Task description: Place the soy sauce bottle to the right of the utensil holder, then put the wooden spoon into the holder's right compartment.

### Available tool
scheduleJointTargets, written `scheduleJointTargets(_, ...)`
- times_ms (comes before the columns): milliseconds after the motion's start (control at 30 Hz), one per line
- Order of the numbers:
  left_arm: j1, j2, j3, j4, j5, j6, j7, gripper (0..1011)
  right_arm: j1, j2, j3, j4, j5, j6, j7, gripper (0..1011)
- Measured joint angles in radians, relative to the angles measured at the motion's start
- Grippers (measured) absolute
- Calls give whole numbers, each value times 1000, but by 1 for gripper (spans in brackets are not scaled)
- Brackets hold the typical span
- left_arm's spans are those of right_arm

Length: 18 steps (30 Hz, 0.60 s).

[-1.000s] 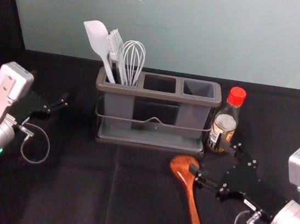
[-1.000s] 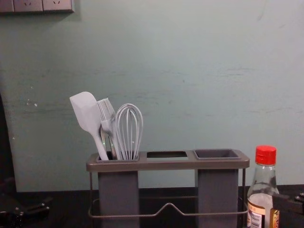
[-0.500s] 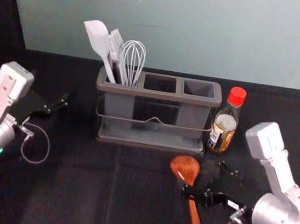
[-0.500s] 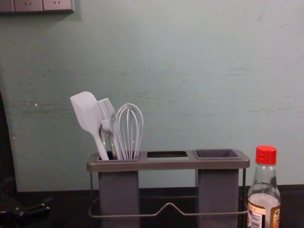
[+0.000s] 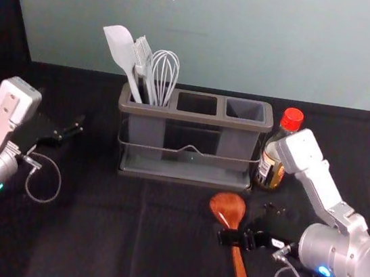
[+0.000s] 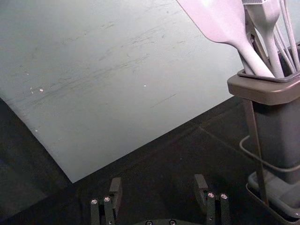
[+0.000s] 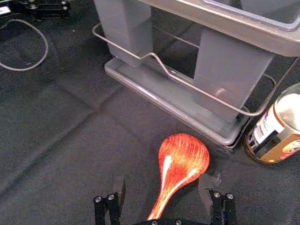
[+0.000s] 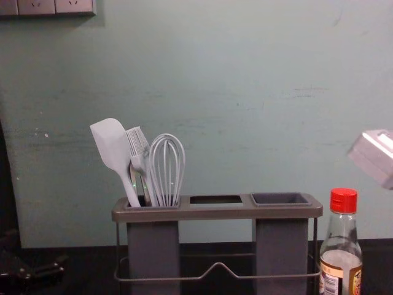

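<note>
Just below right of centre in the head view, the right hand reaches leftward, wide open and empty, astride the spoon. The bottle stands right of the holder, so I'd call this the spoon's pickup; next, settle and grip. Left hand: parked open, frame left.

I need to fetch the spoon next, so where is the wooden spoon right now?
In the head view, the wooden spoon lies on the table in front of the utensil holder's right end, with the right gripper over its handle.
</note>
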Motion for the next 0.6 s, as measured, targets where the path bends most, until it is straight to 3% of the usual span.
scheduleJointTargets(300,0,0,0,0,0,0,0,1005,52,-67,0,58,-18,82,-22,1000)
scheduleJointTargets(333,0,0,0,0,0,0,0,1005,105,-130,-30,129,-65,112,-56,1002)
scheduleJointTargets(400,0,0,0,0,0,0,0,1005,108,-135,-32,132,-71,113,-58,1002)
scheduleJointTargets(600,0,0,0,0,0,0,0,1005,141,-179,-51,152,-115,192,-107,1000)
